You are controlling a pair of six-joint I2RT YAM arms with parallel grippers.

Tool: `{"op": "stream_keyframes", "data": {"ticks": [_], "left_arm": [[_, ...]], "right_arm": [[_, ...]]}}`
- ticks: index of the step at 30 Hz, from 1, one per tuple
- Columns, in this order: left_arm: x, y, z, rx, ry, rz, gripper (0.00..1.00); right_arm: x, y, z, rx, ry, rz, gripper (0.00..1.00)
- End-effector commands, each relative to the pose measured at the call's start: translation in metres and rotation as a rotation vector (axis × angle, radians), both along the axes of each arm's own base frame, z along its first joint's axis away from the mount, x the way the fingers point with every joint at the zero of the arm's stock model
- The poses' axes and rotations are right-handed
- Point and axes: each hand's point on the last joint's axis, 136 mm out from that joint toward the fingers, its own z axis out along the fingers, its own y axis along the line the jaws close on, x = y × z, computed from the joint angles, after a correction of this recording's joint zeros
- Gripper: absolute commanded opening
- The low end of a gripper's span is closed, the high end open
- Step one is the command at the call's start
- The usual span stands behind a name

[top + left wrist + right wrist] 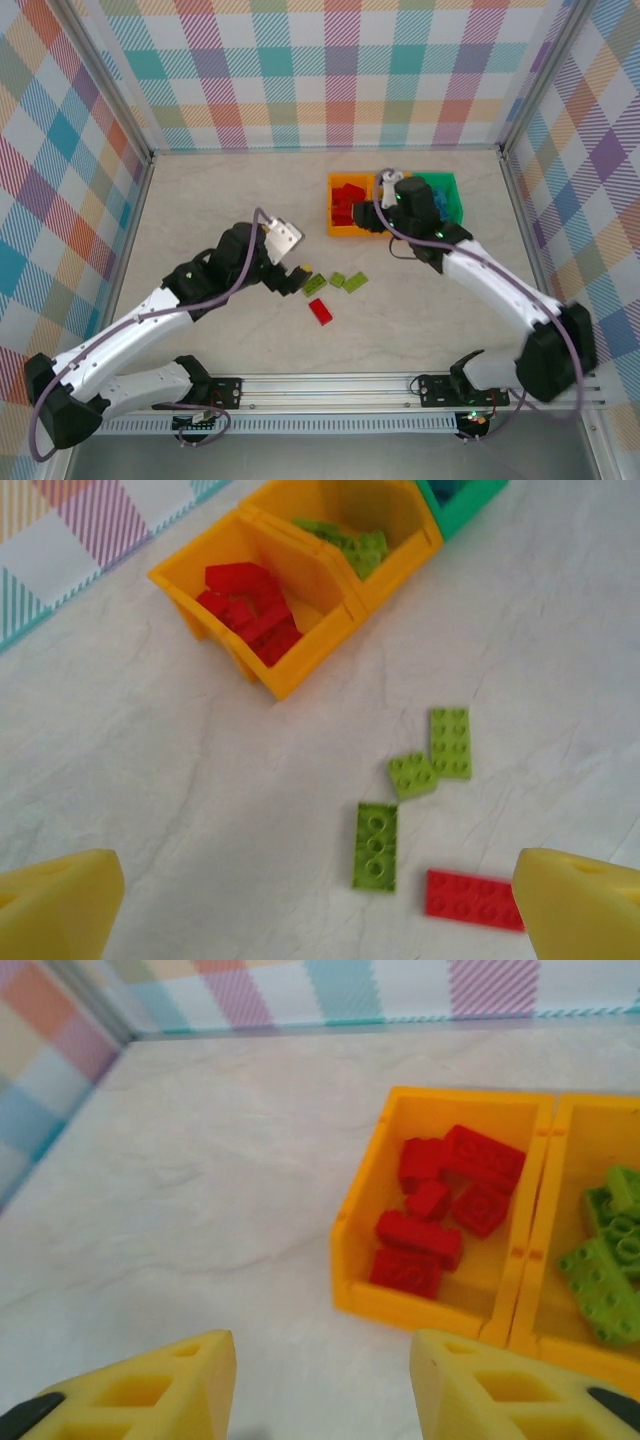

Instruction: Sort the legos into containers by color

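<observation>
Landmark for this entry: orange bin with the red bricks (348, 206).

- Bins: the second orange bin (395, 555) touched the landmark's right-hand wall and held lime bricks. The green bin (447, 196) sat one place further along the same row.
- Unsorted legos: four lay loose on the table (200, 200), on the arm-base side of the landmark and well apart from it. The long lime brick (375, 845) lay furthest to the left. A square lime brick (412, 775) and another oblong lime brick (450, 742) lay in a touching pair beside it. The loose red brick (472, 898) lay furthest from the landmark.
- Left gripper (318, 880): jaws at full spread, nothing held. It hung just short of the loose group, on the left side.
- Right gripper (322, 1360): jaws parted, nothing between them. It stood over the bin row beside the landmark, well away from the loose group.

Judgement: the left arm was clearly the nearer one for the next pick. In its wrist view the long lime brick lay directly ahead between the two fingers (60, 910). Its long axis ran away from the camera, so the jaws would close across the short width with no wrist turn. The loose red brick lay crosswise to this, along the closing line and off to the right. It would likely need a rotation first.
</observation>
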Motion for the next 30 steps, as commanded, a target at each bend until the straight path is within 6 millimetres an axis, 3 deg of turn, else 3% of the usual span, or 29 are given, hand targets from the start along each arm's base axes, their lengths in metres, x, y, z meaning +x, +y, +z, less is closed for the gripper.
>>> {"op": "stream_keyframes", "data": {"ticks": [1, 5, 7, 10, 12, 16, 22, 26, 30], "left_arm": [[-0.002, -0.003, 0.004, -0.162, 0.249, 0.179, 0.99], [0.005, -0.003, -0.026, -0.377, 0.462, 0.536, 1.0], [-0.003, -0.009, -0.049, -0.437, 0.52, 0.681, 0.96], [-0.021, -0.028, -0.074, -0.418, 0.506, 0.783, 0.92], [-0.031, -0.035, -0.092, -0.353, 0.516, 0.856, 0.97], [-0.044, -0.043, -0.13, -0.219, 0.566, 0.968, 0.93], [-0.058, -0.056, -0.182, -0.181, 0.652, 1.004, 0.87], [-0.054, -0.066, -0.199, -0.14, 0.658, 0.983, 0.82], [-0.055, -0.065, -0.215, -0.1, 0.668, 0.996, 0.71]], "right_arm": [[-0.061, 0.003, -0.012, 0.072, 0.1, 0.166, 0.53], [-0.108, -0.026, -0.037, 0.034, 0.225, 0.145, 0.54], [-0.126, -0.041, -0.056, -0.03, 0.304, 0.122, 0.57], [-0.145, -0.053, -0.076, -0.089, 0.402, 0.126, 0.62], [-0.155, -0.052, -0.084, -0.089, 0.447, 0.153, 0.69], [-0.167, -0.046, -0.094, -0.058, 0.52, 0.192, 1.0], [-0.172, -0.045, -0.092, -0.021, 0.541, 0.182, 1.0], [-0.175, -0.049, -0.092, -0.002, 0.529, 0.154, 1.0], [-0.176, -0.056, -0.096, -0.01, 0.547, 0.107, 1.0]]}}
